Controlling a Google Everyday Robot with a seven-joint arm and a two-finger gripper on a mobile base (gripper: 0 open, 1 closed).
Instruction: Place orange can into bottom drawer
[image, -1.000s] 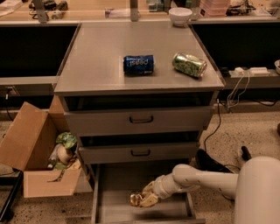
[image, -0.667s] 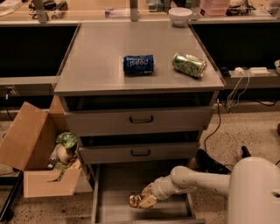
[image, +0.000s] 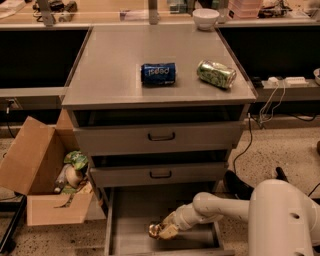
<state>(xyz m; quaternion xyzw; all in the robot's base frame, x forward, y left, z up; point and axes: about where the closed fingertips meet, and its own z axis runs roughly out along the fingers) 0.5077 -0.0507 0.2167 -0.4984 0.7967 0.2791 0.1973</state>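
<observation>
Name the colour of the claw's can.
Shiny gold-orange metal can, by claw in grey bottom drawer; camera view.

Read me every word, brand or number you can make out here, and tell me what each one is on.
"pepsi": on the blue can lying on the cabinet top, seen upside down.
Green can: print too blurred to read.
Orange can, at the gripper down in the bottom drawer: no text readable.

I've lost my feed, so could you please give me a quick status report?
Gripper inside bottom drawer, opening at orange can. Can low over drawer floor. No obstruction seen.
</observation>
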